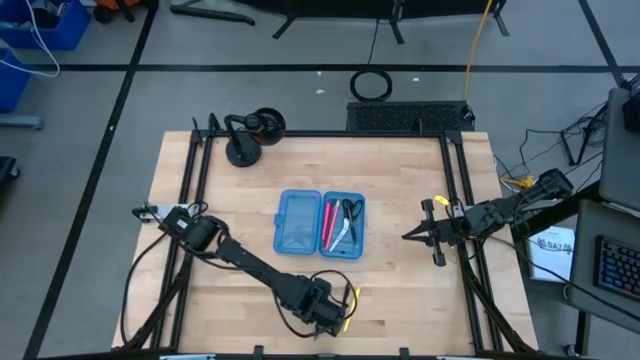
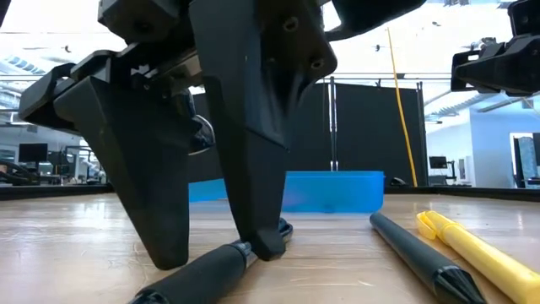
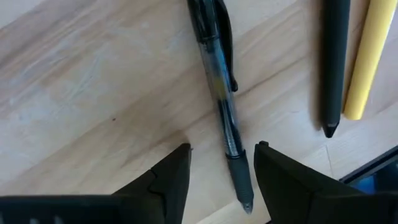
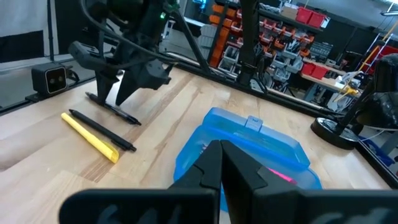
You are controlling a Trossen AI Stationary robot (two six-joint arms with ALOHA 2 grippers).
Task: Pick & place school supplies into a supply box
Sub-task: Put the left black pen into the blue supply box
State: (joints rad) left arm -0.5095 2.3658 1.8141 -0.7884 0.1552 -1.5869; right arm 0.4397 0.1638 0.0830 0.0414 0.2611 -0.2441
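The left hand (image 3: 217, 174) stands open on the table (image 3: 93, 81), fingers straddling a clear black pen (image 3: 219, 93); a black pencil (image 3: 334, 62) and yellow pen (image 3: 367, 56) lie beside it. Beyond lies the open supply box (image 1: 320, 222). The right hand (image 1: 412, 235) hangs closed, well apart.

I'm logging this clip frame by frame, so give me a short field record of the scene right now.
left gripper: open, fingers straddling the black pen on the table's front part
right gripper: shut, empty, waiting right of the box
supply box: open, holds pink pens and scissors
still out: black pencil, yellow pen, side by side
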